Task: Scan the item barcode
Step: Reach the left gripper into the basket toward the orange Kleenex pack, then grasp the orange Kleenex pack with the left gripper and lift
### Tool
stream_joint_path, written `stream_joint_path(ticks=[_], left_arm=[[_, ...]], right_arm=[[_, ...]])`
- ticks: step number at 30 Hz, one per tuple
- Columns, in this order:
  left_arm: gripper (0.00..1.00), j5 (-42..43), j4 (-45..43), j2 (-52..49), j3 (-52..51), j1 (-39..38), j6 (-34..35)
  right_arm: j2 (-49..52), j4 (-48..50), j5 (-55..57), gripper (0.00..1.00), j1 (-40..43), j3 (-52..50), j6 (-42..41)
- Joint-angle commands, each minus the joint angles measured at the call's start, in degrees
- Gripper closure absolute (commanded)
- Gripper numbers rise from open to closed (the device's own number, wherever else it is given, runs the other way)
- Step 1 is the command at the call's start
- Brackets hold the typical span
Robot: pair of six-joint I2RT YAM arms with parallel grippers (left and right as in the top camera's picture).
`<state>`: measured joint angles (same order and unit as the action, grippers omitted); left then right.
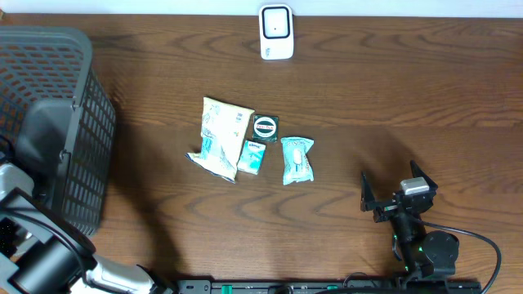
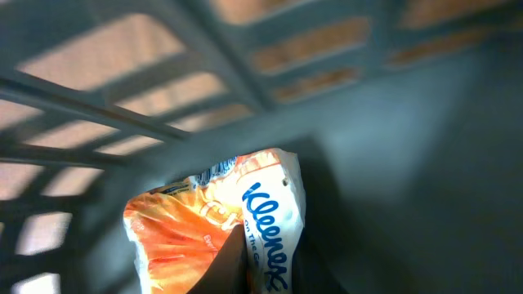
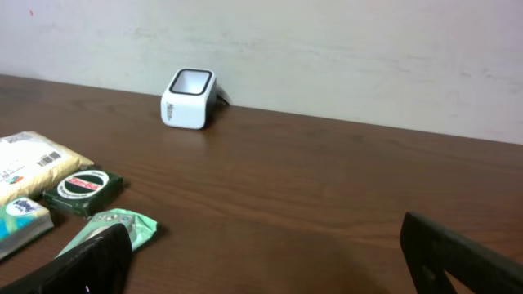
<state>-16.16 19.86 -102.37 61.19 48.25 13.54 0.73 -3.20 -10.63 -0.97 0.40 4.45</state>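
In the left wrist view an orange and white Kleenex tissue pack (image 2: 184, 237) lies against the grey basket's wall (image 2: 392, 163). My left gripper (image 2: 271, 276) is shut on the pack's white edge, with a dark finger on each side. In the overhead view that gripper is in the basket (image 1: 49, 122) at the left edge. The white barcode scanner (image 1: 276, 31) stands at the table's far edge and also shows in the right wrist view (image 3: 189, 98). My right gripper (image 1: 395, 194) is held up at the front right, open and with nothing in it (image 3: 270, 269).
Mid-table lie a cream packet (image 1: 219, 137), a dark green box (image 1: 265, 126), a small blue-white pack (image 1: 252, 155) and a mint green packet (image 1: 297, 158). The mint packet (image 3: 114, 229) is just beyond my right gripper's left finger (image 3: 90, 261).
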Motion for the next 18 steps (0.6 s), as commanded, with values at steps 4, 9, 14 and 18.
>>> stream_joint_path(ticks=[4,9,14,18], left_arm=[[0.93,22.6,0.2,13.2,-0.1,-0.4,9.0],[0.93,42.6,-6.7,28.5,0.0,-0.8,16.6],[0.93,45.5,-10.8,40.3,0.0,-5.2,19.6],[0.93,45.3,-9.7,47.1,0.0,-12.8,18.3]], right_arm=[[-0.1,-0.2,0.0,0.01,0.5,-0.1,-0.3],[-0.1,-0.2,0.0,0.01,0.5,-0.1,-0.3],[-0.1,-0.2,0.0,0.01,0.5,-0.1,-0.3],[-0.1,-0.2,0.0,0.01,0.5,-0.1,-0.3]])
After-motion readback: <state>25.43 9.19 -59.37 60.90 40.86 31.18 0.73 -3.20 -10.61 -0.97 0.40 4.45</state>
